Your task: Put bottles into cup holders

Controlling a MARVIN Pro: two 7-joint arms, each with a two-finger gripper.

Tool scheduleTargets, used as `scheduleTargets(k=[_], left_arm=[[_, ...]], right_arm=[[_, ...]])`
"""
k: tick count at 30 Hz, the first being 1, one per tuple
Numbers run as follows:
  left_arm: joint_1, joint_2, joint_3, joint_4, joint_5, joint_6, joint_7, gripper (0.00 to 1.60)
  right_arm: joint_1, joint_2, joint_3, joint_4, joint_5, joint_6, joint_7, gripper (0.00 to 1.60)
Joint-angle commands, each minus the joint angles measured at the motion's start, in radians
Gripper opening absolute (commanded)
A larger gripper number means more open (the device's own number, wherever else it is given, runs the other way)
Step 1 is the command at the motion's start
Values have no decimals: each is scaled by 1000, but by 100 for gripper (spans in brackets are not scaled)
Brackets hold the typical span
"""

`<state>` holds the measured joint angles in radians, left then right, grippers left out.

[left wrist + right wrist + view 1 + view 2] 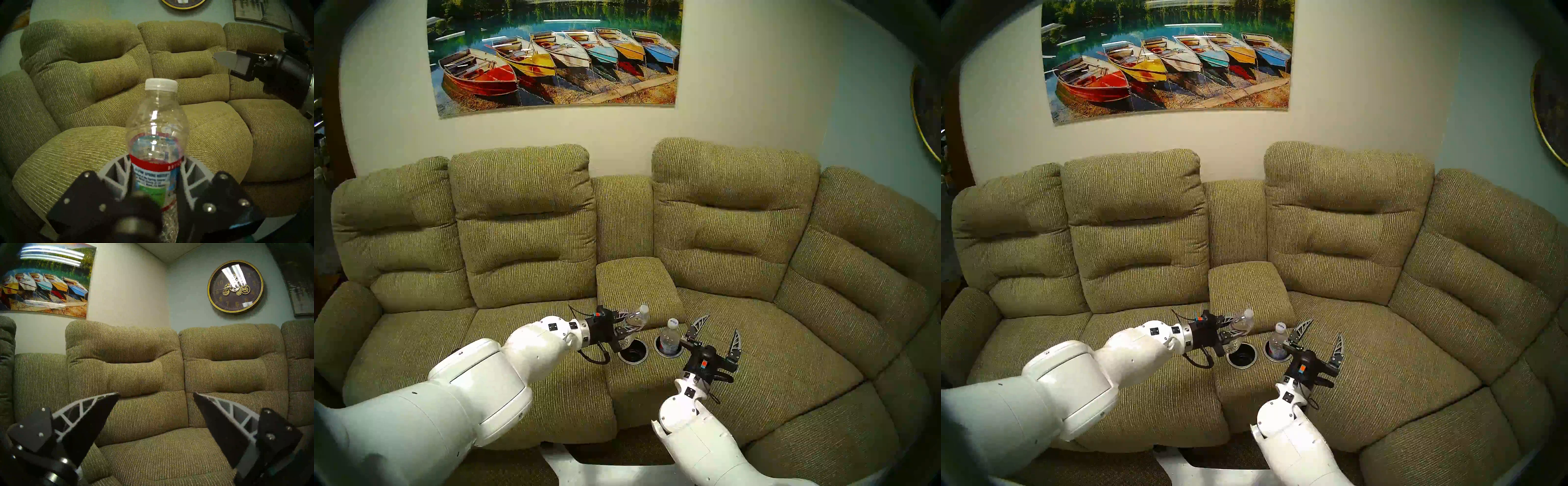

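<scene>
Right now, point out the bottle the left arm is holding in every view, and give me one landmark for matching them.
Head left view: the held bottle is at lower centre, tilted, above the empty cup holder.
Head right view: the same place, lower centre.
Left wrist view: it fills the centre, cap up.
Right wrist view: not in it.
Shared landmark: the green sofa.

My two arms are glossy white with rounded, bulging shells and small black square marks near the wrists. Each ends in a silver ring and a black gripper body with an orange and blue patch. My left gripper (pixel 628 322) and right gripper (pixel 719 334) have curved, pointed fingers, grey lattice outside, black inside, fixed with silver screws. Thin black cables loop beside each wrist.
</scene>
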<state>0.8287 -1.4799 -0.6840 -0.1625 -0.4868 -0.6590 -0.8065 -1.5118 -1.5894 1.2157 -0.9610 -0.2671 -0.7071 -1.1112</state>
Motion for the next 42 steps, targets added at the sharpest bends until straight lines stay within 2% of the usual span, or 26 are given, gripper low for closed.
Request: scheduleTargets(k=[1, 20, 21, 22, 26, 28, 35, 42], left_arm=[[6, -30, -14, 2, -16, 10, 10, 0], [11, -49, -30, 9, -16, 24, 58, 0], [8, -51, -30, 8, -15, 25, 60, 8], [6, -51, -29, 7, -13, 25, 61, 24], [-2, -50, -30, 8, -14, 26, 66, 8], [-5, -50, -30, 8, -13, 26, 69, 12], [-9, -53, -32, 8, -14, 24, 75, 0], [-37, -43, -29, 2, -8, 29, 55, 0]], right_arm=[[6, 1, -3, -10, -3, -2, 2, 160], [6, 1, -5, -10, -6, 2, -5, 160], [6, 1, -5, -10, -6, 2, -5, 160], [6, 1, -5, -10, -6, 3, -6, 160], [6, 1, -5, -10, -7, 3, -6, 160], [6, 1, -6, -10, -7, 3, -6, 160], [6, 1, -6, -11, -9, 3, -7, 160], [6, 2, -8, -14, -10, 3, -7, 160]])
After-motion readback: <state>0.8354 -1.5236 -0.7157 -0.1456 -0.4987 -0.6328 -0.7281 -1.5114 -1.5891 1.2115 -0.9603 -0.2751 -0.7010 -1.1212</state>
